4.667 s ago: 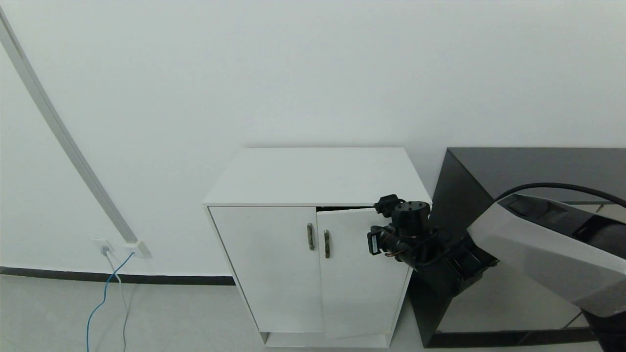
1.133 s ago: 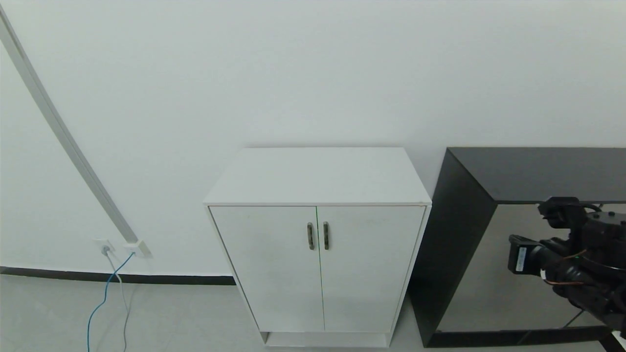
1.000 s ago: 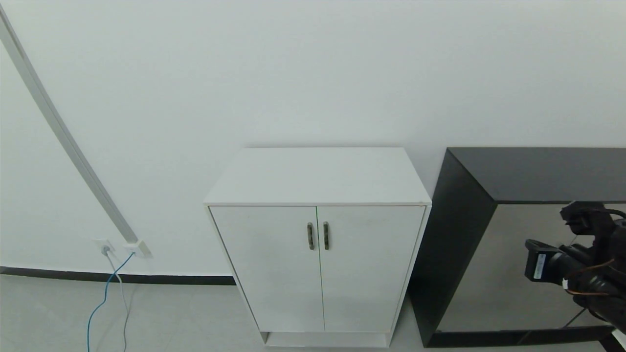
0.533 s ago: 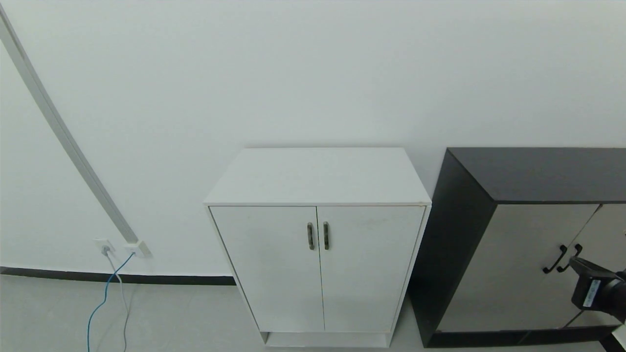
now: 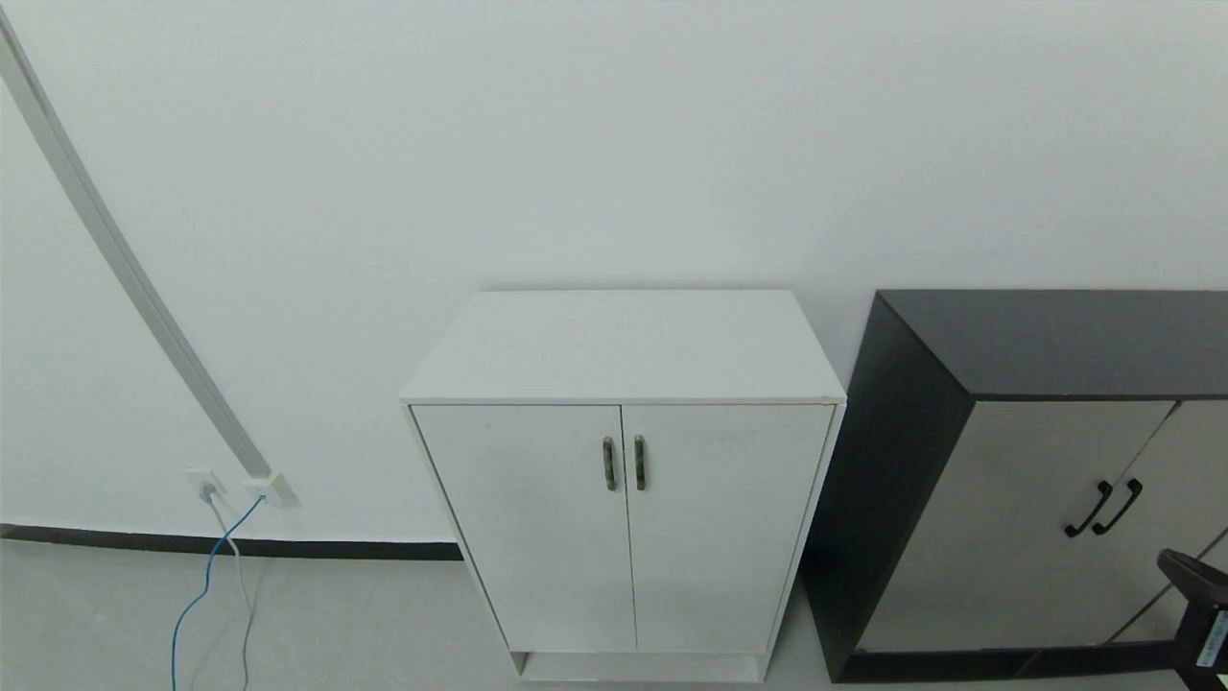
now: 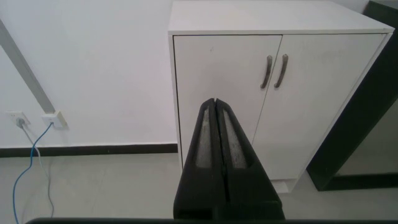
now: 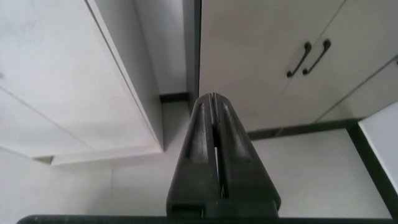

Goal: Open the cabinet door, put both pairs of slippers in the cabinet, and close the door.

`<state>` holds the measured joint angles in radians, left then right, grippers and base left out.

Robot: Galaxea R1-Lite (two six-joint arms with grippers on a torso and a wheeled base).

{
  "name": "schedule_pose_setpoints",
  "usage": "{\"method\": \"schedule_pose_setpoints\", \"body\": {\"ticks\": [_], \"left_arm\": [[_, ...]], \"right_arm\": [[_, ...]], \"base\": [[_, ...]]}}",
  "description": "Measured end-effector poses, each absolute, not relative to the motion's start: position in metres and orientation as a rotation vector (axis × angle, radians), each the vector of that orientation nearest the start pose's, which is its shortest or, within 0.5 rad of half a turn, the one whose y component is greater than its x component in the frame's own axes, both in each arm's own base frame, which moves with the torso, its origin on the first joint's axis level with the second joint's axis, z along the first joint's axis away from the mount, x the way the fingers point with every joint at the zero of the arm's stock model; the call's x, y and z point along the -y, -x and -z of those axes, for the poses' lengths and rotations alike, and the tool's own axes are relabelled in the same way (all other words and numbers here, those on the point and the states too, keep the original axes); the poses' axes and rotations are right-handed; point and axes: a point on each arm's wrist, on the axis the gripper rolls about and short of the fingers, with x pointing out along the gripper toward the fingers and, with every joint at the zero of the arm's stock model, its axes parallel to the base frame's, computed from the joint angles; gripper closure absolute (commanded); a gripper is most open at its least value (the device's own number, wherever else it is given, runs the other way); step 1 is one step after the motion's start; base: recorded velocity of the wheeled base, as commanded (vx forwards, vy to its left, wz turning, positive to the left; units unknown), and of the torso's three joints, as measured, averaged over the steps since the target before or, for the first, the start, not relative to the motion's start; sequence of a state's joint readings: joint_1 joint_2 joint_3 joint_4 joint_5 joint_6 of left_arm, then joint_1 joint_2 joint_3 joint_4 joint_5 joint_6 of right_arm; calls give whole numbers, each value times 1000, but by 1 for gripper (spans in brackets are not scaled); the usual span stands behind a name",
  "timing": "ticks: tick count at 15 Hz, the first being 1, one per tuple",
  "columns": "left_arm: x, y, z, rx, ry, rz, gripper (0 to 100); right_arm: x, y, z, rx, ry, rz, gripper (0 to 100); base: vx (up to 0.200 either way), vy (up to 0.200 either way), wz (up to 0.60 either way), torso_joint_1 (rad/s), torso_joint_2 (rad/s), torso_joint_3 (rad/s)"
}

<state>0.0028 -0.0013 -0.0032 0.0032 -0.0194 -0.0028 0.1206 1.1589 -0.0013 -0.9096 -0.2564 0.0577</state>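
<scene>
Your white cabinet (image 5: 624, 345) is shut again, and the right arm has pulled clear of it.
The right-hand door (image 5: 720, 528), ajar a few seconds ago, now sits flush beside its twin, handles (image 5: 624, 464) side by side; the cabinet stands against the wall next to the black cabinet (image 5: 1055, 336); your right gripper (image 7: 213, 99) has drawn back in front of that black unit, jaws pressed together; the left gripper (image 6: 215, 106) faces the white doors from well back, jaws likewise pressed together; the closing step looks done, so you're likely finished.

The white cabinet's flat right door (image 5: 720, 528), ajar before, is now closed; the right gripper (image 7: 214, 98) has drawn back, well apart from it.
</scene>
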Motion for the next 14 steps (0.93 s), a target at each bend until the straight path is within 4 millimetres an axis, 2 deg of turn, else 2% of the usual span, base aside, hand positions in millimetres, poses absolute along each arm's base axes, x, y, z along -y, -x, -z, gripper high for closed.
{"method": "schedule_pose_setpoints", "body": {"ticks": [4, 9, 14], "left_arm": [[0, 23, -76, 1, 4, 16, 100], [0, 23, -76, 1, 3, 17, 100], [0, 23, -76, 1, 3, 17, 100]], "right_arm": [[-6, -92, -117, -282, -9, 107, 100], [-2, -49, -108, -315, -14, 50, 100], [0, -12, -97, -255, -37, -62, 100]], "base": [[0, 0, 0, 0, 0, 0], [0, 0, 0, 0, 0, 0], [0, 0, 0, 0, 0, 0]]}}
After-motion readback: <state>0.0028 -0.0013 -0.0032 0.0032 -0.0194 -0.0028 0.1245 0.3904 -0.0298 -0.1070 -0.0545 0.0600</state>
